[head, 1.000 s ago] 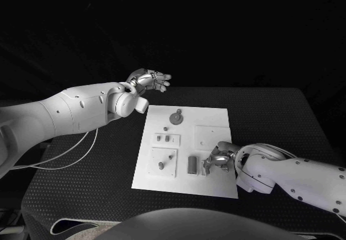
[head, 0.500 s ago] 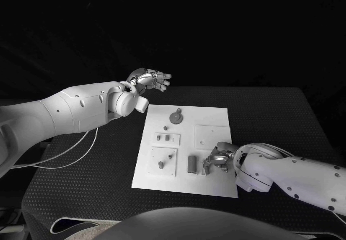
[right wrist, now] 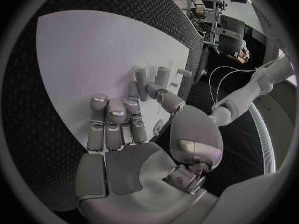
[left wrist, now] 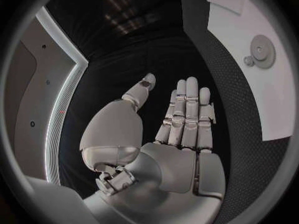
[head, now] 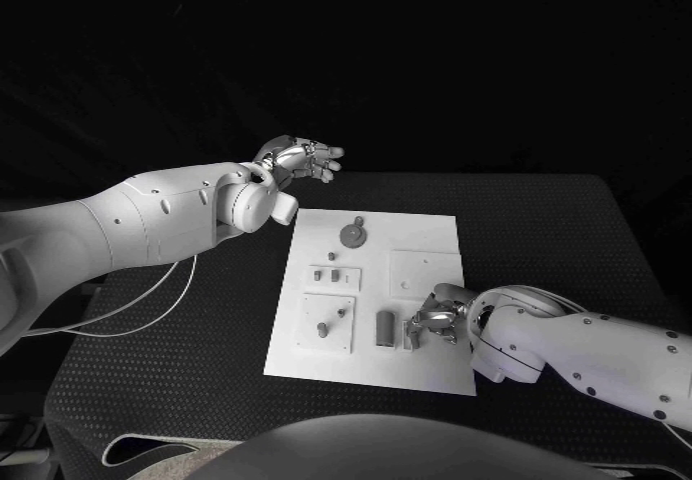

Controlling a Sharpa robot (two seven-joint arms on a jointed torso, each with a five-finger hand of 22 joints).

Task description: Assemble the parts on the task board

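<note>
From the head view, one white task board (head: 378, 300), a flat matte rectangle, lies in the middle of the black table (head: 173, 330), whose top has a fine woven grain. On the board I count one round toothed gear (head: 352, 235) near its far edge, a small raised block (head: 333, 277) with two short pegs left of centre, a square raised plate (head: 327, 323) with a slanted pin toward the near left corner, a plain square plate (head: 427, 272) toward the right edge, and one grey cylinder (head: 384, 329) lying on its side near the near edge. The right hand (head: 433, 322) hovers over the board by its right edge, fingertips just beside that cylinder; whether it grips anything I cannot tell from here. The left hand (head: 300, 161) hovers beyond the far left corner of the board, fingers apart, holding nothing.

In the left wrist view, the left hand (left wrist: 181, 129) is flat and spread, palm bare, with the gear (left wrist: 262, 49) on the board well apart.

In the right wrist view, the right hand (right wrist: 124, 134) is held above the board with its fingers curled, the thumb beside two grey pegs (right wrist: 152, 77); a grip is not plain.
</note>
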